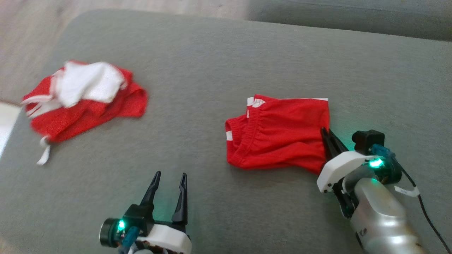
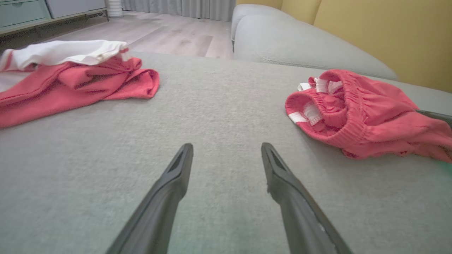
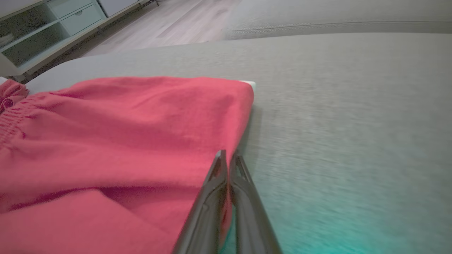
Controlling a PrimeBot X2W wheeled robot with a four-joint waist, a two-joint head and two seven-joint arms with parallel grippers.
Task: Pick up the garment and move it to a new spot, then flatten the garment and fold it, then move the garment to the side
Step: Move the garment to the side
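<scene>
The garment [image 1: 282,132] is a pair of red shorts with white trim, folded on the grey cushion a little right of centre; it also lies at the right of the left wrist view [image 2: 367,120]. My right gripper [image 1: 324,131] is shut on the garment's right edge, and in the right wrist view a strip of the red cloth [image 3: 123,141] is pinched between the closed fingers of that gripper [image 3: 226,154]. My left gripper [image 1: 170,174] stands open over bare cushion at the lower left, well apart from the shorts, with nothing between its fingers [image 2: 226,146].
A second crumpled red and white garment [image 1: 84,98] lies at the far left of the cushion [image 1: 212,60]. A grey sofa seat [image 1: 353,14] runs along the far side. Wooden floor [image 2: 169,31] and a low cabinet [image 3: 46,35] lie beyond the cushion's edge.
</scene>
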